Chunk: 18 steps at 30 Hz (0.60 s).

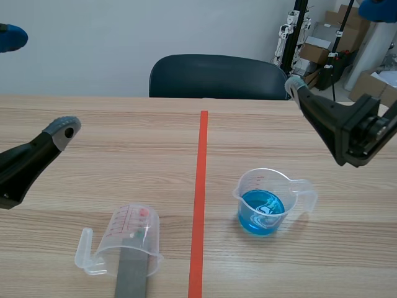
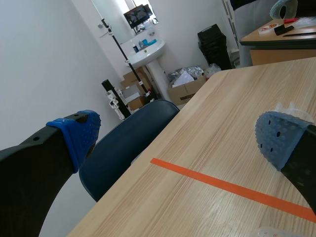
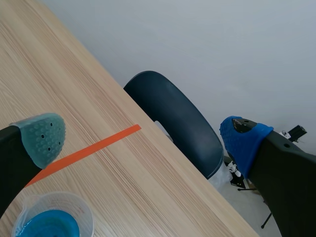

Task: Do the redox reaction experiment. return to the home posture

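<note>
Both my pincers released, zero held: left pincer point(image 2: 177, 138) up over the worktop's point(image 1: 93, 180) left, right pincer point(image 3: 143, 136) up over its right. 2 cups: blue-liquid cup point(image 1: 273, 198) right of the tape line, red-marked cup point(image 1: 127, 239) near-left w/ 1 grey strip point(image 1: 131, 276), in or under, can't tell. 1 chair point(image 1: 217, 74) far side.

This looks like a lab workroom. Beyond the fingers of the left gripper point(image 2: 177, 140), past the wooden table point(image 2: 222, 123) and a dark chair point(image 2: 128, 143), stand a white washbasin point(image 2: 148, 52), stacked cardboard boxes point(image 2: 190, 89) and a bare white wall point(image 2: 39, 74). A measuring cup point(image 1: 263, 202) of blue liquid sits on the table.
</note>
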{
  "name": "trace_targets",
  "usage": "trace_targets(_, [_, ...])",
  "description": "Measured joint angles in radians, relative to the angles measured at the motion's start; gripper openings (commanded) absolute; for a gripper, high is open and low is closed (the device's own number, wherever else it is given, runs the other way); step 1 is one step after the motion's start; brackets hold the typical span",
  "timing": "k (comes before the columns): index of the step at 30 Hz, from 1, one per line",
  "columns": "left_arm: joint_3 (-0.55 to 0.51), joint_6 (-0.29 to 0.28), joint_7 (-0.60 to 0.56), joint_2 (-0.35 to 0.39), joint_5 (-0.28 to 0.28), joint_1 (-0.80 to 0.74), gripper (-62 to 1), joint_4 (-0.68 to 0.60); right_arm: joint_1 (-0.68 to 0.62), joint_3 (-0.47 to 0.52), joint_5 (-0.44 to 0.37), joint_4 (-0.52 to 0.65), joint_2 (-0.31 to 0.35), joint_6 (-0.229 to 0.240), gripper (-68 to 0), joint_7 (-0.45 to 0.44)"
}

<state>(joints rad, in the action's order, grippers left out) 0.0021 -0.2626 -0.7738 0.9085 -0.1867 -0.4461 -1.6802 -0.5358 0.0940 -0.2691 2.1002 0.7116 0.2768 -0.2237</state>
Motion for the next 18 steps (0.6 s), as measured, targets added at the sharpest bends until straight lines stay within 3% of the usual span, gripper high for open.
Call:
trace_targets(15, [0.000,0.000,0.002,0.000,0.000,0.000,1.4,0.000,0.000,-0.006,0.000,0.000,0.001,0.016,0.4,0.007])
trace_targets(18, [0.000,0.000,0.079,0.000,0.000,0.000,1.4,0.000,0.000,-0.006,0.000,0.000,0.001,0.016,0.4,0.012])
